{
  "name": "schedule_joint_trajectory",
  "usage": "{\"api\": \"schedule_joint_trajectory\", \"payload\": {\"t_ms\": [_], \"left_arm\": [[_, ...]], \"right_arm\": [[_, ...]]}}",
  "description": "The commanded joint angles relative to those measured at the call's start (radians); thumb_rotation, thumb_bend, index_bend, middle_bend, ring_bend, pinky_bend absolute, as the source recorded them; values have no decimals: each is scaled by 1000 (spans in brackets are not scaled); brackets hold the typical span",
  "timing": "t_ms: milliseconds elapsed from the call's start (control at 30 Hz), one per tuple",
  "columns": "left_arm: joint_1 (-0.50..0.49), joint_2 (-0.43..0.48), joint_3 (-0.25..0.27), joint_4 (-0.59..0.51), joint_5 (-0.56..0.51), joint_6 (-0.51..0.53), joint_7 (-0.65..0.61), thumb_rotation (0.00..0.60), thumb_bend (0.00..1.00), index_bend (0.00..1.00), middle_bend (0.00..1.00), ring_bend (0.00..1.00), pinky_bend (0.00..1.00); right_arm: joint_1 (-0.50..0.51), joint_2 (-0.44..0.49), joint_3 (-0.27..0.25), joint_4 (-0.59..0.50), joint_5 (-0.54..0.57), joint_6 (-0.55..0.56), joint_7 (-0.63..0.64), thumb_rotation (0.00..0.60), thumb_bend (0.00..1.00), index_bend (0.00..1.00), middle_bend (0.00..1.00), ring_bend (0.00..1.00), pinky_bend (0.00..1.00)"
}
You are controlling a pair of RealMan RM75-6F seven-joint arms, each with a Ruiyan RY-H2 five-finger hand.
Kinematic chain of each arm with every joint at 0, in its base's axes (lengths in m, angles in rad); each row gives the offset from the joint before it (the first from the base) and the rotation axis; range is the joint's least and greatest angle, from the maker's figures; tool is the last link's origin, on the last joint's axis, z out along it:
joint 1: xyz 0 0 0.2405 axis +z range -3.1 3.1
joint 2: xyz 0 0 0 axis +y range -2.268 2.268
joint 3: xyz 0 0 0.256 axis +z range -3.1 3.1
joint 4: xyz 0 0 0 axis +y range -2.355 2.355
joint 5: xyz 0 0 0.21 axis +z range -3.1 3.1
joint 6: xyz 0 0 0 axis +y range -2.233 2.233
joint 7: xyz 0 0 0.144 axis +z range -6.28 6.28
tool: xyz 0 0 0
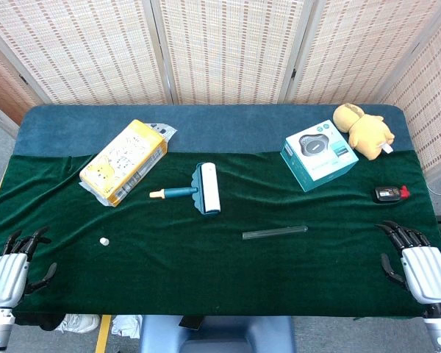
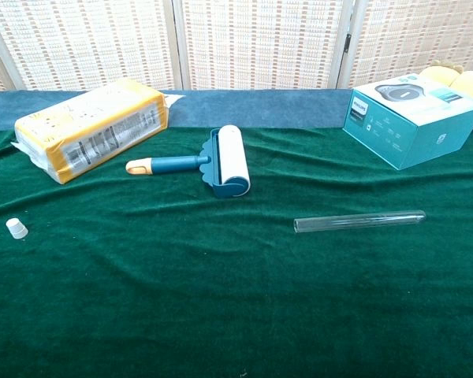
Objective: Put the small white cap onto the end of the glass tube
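Note:
The small white cap (image 1: 104, 240) (image 2: 16, 228) stands alone on the green cloth at the left. The clear glass tube (image 1: 275, 232) (image 2: 359, 220) lies flat right of centre, its open end pointing left. My left hand (image 1: 12, 268) is held above the near left edge of the table, fingers apart and holding nothing, well short of the cap. My right hand (image 1: 417, 265) is held above the near right edge, also empty with fingers spread, far from the tube. Neither hand shows in the chest view.
A lint roller (image 1: 198, 190) (image 2: 213, 163) lies mid-table. A yellow package (image 1: 123, 162) (image 2: 91, 127) sits back left, a teal box (image 1: 319, 154) (image 2: 414, 116) and a yellow plush toy (image 1: 362, 129) back right. A small black and red device (image 1: 391, 194) lies near the right edge.

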Motion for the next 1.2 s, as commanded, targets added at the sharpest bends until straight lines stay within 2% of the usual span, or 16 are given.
{"api": "schedule_joint_trajectory", "payload": {"t_ms": [33, 833, 1000, 1067, 1133, 1200], "left_arm": [[0, -9, -2, 5, 1, 5, 11, 600, 422, 147, 355, 267, 105], [-17, -21, -3, 33, 31, -3, -9, 600, 422, 149, 355, 267, 105], [-33, -21, -4, 47, 40, -22, -18, 600, 424, 178, 372, 291, 112], [-44, -25, -7, 57, 47, -31, -22, 600, 429, 202, 417, 323, 138], [-64, -29, -9, 74, 61, -49, -26, 600, 452, 226, 489, 381, 208], [-91, -35, -12, 98, 79, -76, -37, 600, 501, 260, 581, 460, 348]], "right_arm": [[0, 7, 2, -8, -6, 7, -8, 600, 583, 194, 216, 232, 220], [-17, 10, 2, -10, -30, 53, -3, 600, 583, 194, 216, 232, 220], [-22, 14, 1, -13, -30, 59, -3, 600, 584, 194, 216, 232, 220], [-22, 15, 2, -14, -30, 58, -4, 600, 584, 194, 216, 231, 220], [-20, 15, 3, -16, -28, 55, -5, 600, 583, 194, 216, 231, 220], [-16, 17, 3, -18, -26, 47, -9, 600, 583, 194, 216, 231, 220]]}}
